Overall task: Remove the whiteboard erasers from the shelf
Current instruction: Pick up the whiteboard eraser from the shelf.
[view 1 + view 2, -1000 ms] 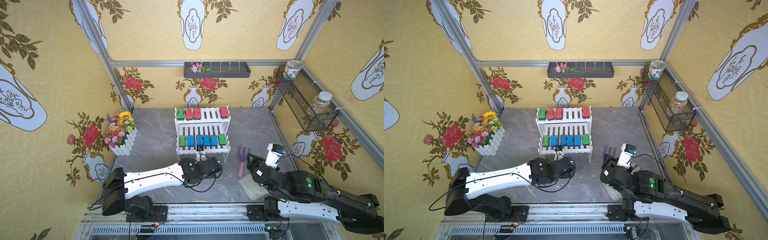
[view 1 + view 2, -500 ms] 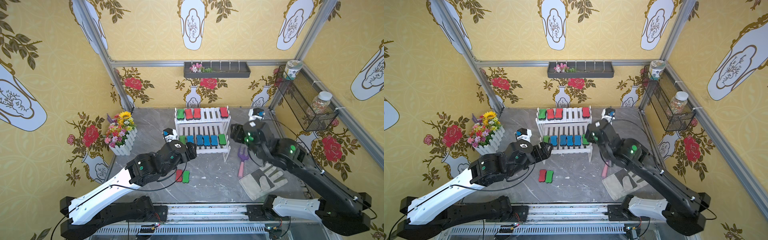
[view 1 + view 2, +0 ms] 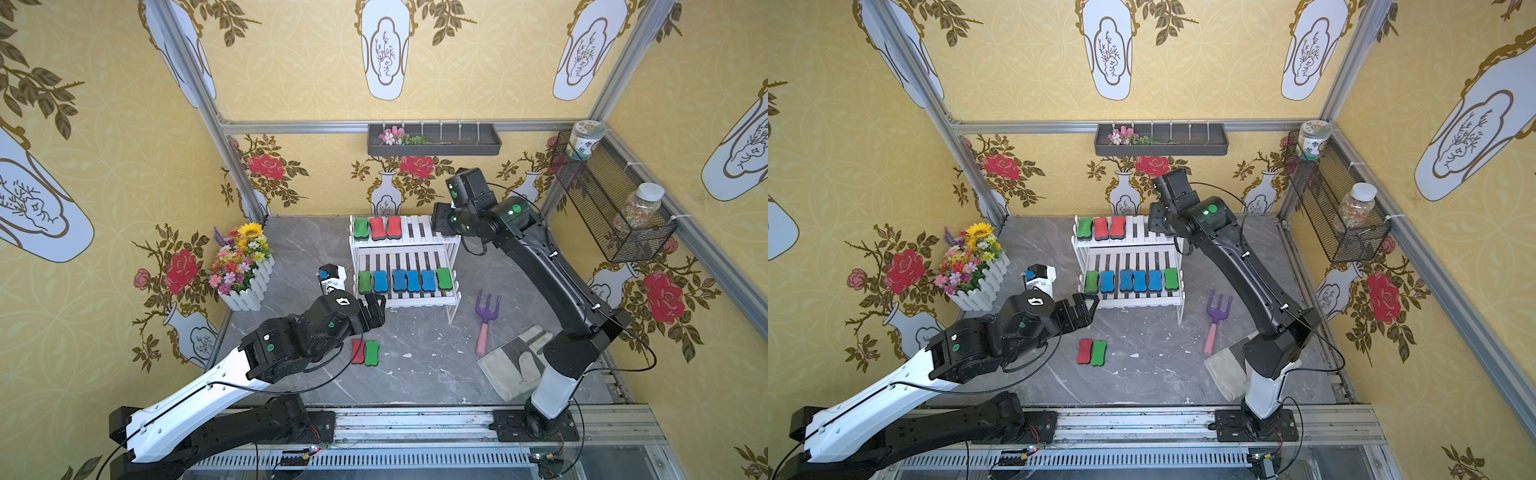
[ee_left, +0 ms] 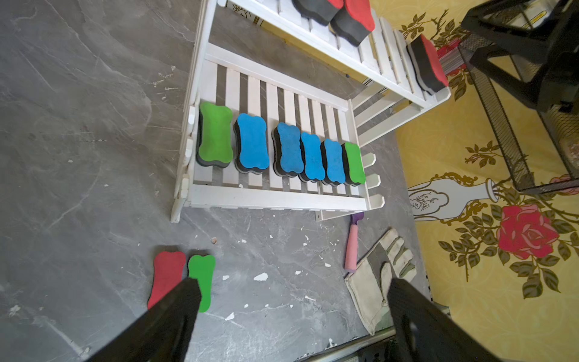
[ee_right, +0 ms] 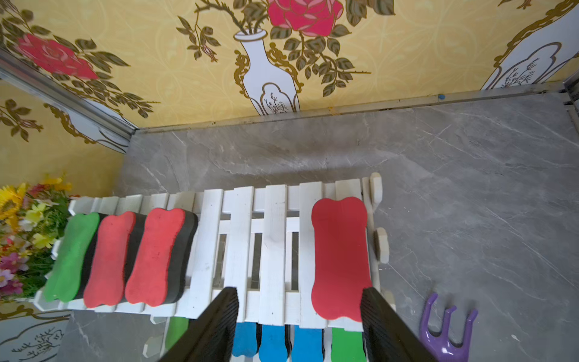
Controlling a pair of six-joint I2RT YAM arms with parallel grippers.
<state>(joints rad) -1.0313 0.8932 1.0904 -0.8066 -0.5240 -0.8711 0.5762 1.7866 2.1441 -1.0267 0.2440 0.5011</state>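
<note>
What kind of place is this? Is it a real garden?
Probably a robot practice booth, dressed up garden-style: flowery wallpaper, two robot arms on a metal rail, and a flower box.

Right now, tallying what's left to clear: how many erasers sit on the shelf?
10 on the shelf. Upper tier: green eraser, two reds, a lone red. Lower tier: two greens at the ends, four blues between. None looks hidden.
</note>
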